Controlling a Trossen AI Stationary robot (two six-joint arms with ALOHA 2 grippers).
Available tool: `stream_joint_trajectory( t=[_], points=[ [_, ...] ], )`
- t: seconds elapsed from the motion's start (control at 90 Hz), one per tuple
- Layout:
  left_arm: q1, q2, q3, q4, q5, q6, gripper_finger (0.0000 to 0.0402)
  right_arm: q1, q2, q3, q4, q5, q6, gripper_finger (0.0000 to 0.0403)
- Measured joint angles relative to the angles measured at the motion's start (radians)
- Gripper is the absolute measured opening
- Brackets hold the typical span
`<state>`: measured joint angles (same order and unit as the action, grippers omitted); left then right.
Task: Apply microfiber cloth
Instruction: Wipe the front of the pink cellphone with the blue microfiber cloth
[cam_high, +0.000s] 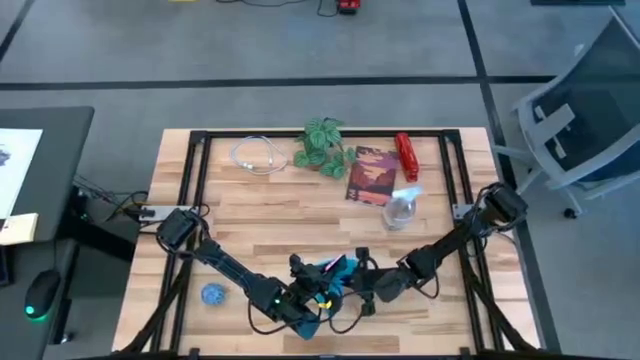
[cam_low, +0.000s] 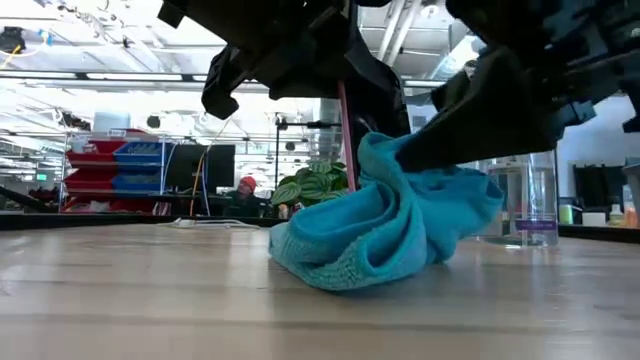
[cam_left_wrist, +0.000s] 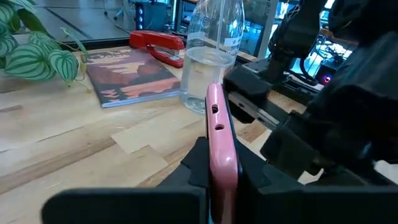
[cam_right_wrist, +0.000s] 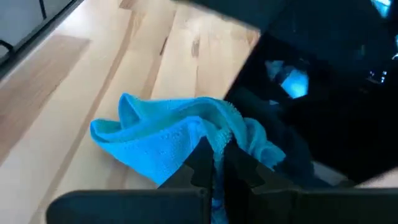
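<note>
Finds the microfiber cloth bunched at about 6 o'clock on the desk, close to the near edge, between the two arms. Looks, in the low view, like a loose heap of folds, its lower part resting on the wood and its upper part lifted toward the arms.

Shows the right end effector pinched narrow on a raised fold of the cloth, fabric spilling out on both sides of the fingers. Shows the left end effector closed on a phone in a pink case, held on edge; the dark screen fills the right wrist view just beside the cloth. Cannot tell whether fabric and glass are actually touching.

Judging by the drape: light, soft, limp, with no stiffness of its own. Bends wherever unsupported, so only the part near the pinch can press usefully. Grips well thanks to the nap, with little risk of slipping out, but trails and drags easily. Nothing fragile in the cloth itself; the fragile part is the screen behind it.

Best taken by a thick gathered fold, as now, not by a single thin edge. Leave a padded wad ahead of the fingers so that fabric, not metal, meets the glass.

Mind the small blue ball at 9 o'clock of the cloth and the bottle at 1 o'clock, both well apart.
</note>
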<state>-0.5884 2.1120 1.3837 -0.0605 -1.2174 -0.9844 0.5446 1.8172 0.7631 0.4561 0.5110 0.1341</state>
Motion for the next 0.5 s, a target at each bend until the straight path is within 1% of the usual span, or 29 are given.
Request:
stream_joint_trajectory(
  t=[0.289, 0.5],
  points=[
    [-0.006, 0.0, 0.001, -0.011, -0.001, 0.0, 0.0006, 0.031, 0.001, -0.003, -0.141, 0.017, 0.041, 0.0],
    [-0.025, 0.002, 0.001, -0.023, -0.034, -0.002, 0.0007, 0.107, -0.02, -0.004, -0.341, 0.029, 0.087, 0.0001]
  ],
)
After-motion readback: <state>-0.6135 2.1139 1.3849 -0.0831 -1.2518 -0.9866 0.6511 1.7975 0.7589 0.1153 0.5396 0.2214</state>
